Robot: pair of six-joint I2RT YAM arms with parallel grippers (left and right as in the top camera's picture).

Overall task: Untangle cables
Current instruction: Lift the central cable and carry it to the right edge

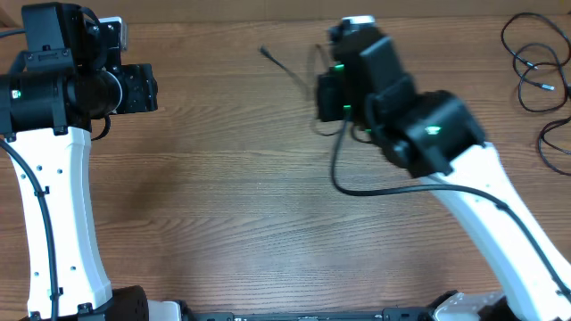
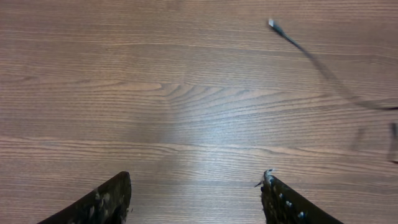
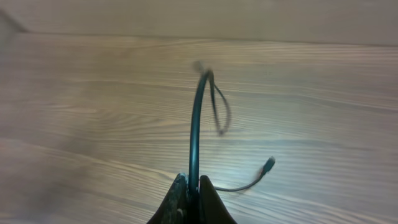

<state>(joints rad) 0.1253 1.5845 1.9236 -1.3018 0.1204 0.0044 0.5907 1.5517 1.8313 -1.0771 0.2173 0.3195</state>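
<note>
my left gripper [image 2: 196,200] has its fingers spread wide, pointing down; my right gripper [image 3: 193,202] is pinched tight on a cable [image 3: 193,124], the right arm [image 1: 500,212] stretched forward and inward.

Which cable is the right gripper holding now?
The cable arching up from the shut right gripper, near the middle. The looped cables at far right lie loose, untouched.

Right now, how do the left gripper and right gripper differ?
The left gripper is open, fingers spread wide; the right gripper is shut. The left gripper holds nothing, with only bare table between its fingers; the right gripper pinches a black cable that arcs away from its fingertips. Shared: both have dark fingers and sit over the same wooden table.
</note>
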